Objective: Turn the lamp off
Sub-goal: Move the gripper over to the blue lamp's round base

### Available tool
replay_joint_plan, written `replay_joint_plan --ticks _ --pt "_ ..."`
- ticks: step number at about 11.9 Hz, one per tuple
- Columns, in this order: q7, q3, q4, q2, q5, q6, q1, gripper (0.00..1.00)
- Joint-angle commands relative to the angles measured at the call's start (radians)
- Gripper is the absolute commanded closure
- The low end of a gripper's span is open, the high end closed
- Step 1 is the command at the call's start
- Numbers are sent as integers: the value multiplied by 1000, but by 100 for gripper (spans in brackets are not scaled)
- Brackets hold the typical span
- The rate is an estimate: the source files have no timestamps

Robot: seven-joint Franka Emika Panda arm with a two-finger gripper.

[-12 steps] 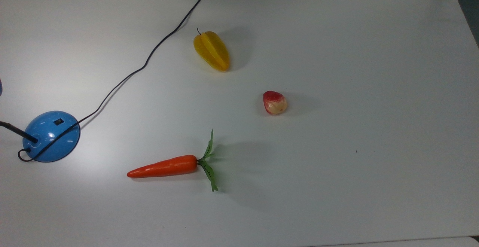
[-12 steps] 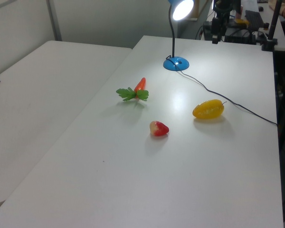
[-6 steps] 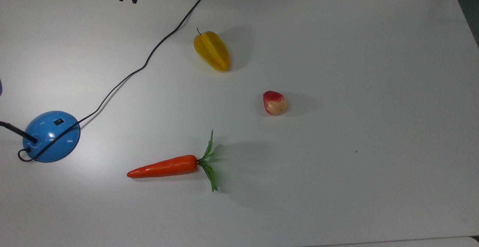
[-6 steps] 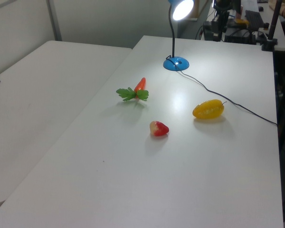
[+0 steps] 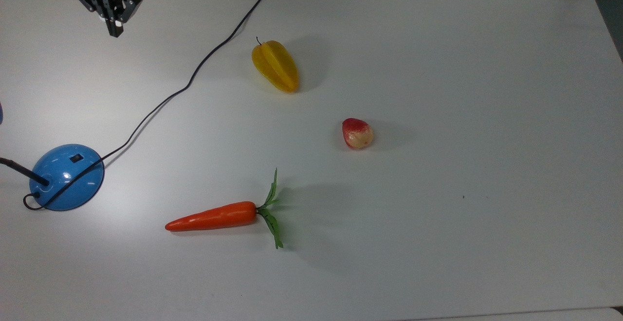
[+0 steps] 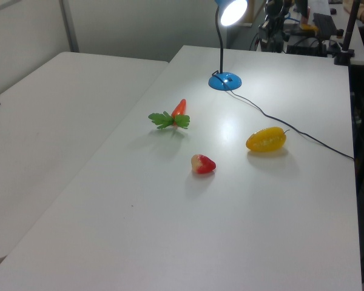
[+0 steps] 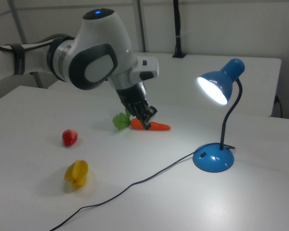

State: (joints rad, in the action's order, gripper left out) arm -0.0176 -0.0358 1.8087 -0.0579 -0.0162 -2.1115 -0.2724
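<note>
Blue lamp [image 5: 66,177] base at top view's left edge, neck cut off; gripper [image 5: 115,31] far above it, fingers pressed together. Left view: lamp [image 6: 224,80] lit at bench [image 6: 261,200] far end. Right view: gripper [image 7: 148,124] hides part of carrot [image 7: 156,126].

text: none readable | labels: none | brands: none | numbers: none | signs: none

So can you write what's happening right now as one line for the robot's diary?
gripper: shut, apart from lamp | lamp: lit | switch: untouched | carrot, starfruit, strawberry: lying on table
</note>
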Motion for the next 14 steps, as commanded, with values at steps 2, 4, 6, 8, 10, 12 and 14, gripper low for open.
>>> replay_joint_plan --ticks 2,4,6,8,10,12,14 --pt "48 1 -12 -109 53 -187 -59 99" --pt "67 2 -38 -160 53 -229 -76 99" --pt "94 4 -90 -238 53 -260 -87 100" --pt "120 4 -130 -296 50 -310 -103 100" --pt "148 4 -179 -367 50 -369 -108 100" --pt "171 4 -195 -398 47 -406 -110 100" --pt "192 8 -209 -434 56 -464 -113 100"
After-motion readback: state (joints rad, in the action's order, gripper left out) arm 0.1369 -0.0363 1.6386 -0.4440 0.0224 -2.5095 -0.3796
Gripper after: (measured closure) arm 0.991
